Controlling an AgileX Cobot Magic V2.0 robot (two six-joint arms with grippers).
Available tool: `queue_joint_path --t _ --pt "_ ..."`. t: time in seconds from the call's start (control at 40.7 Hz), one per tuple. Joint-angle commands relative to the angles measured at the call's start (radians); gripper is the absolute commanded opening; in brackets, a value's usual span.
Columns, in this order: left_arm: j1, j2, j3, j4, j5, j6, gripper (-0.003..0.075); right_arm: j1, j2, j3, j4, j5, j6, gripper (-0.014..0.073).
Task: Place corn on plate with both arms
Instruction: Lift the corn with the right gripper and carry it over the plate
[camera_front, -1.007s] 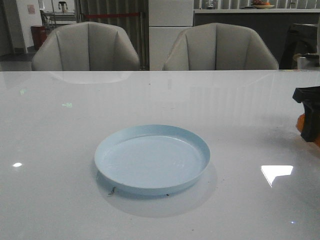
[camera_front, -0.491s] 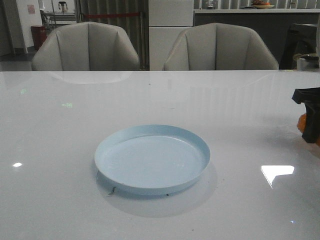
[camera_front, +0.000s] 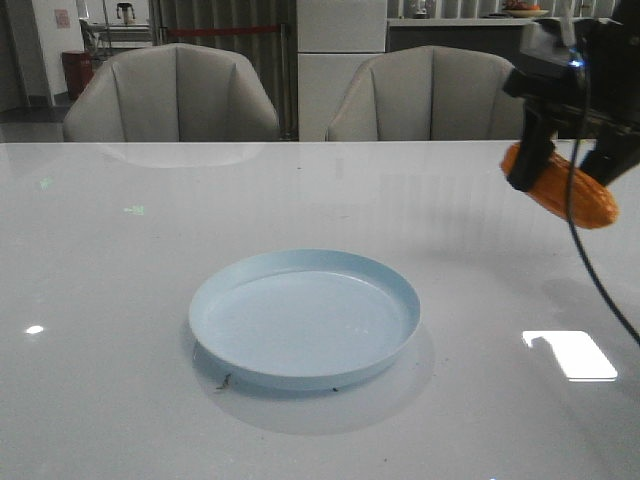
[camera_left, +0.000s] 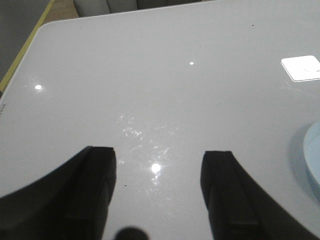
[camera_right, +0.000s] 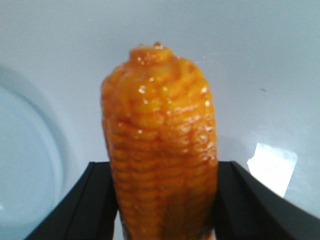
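Observation:
The pale blue plate (camera_front: 304, 318) sits on the white table near the middle. My right gripper (camera_front: 560, 170) is raised at the far right, well above the table and to the right of the plate. It is shut on the orange corn (camera_front: 560, 188), which lies tilted between its fingers. In the right wrist view the corn (camera_right: 159, 145) fills the gap between the black fingers (camera_right: 95, 200), with the plate's rim (camera_right: 47, 165) off to one side. My left gripper (camera_left: 159, 172) is open and empty above bare table, and the plate's edge (camera_left: 312, 160) just shows beside it.
Two beige chairs (camera_front: 175, 95) stand behind the table's far edge. A black cable (camera_front: 590, 270) hangs from the right arm. Bright light patches reflect on the glossy tabletop (camera_front: 570, 352).
My right gripper has risen from low at the right edge of the table and moved left into view, lifting the corn clear of the table. The plate has not moved.

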Motion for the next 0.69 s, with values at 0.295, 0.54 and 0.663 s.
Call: queue_joint_path --t 0.295,0.54,0.663 --pt "0.001 -0.003 -0.028 -0.012 -0.078 -0.005 0.0434 0.282 -0.052 -0.121 0.040 0.016 -0.010 0.0204" --pt "0.001 -0.003 -0.028 -0.012 -0.078 -0.005 0.0434 0.370 -0.051 -0.121 0.040 -0.004 -0.010 0.0205" --pt "0.001 -0.003 -0.028 -0.012 -0.078 -0.005 0.0434 0.388 -0.048 -0.121 0.040 -0.005 -0.010 0.0205"
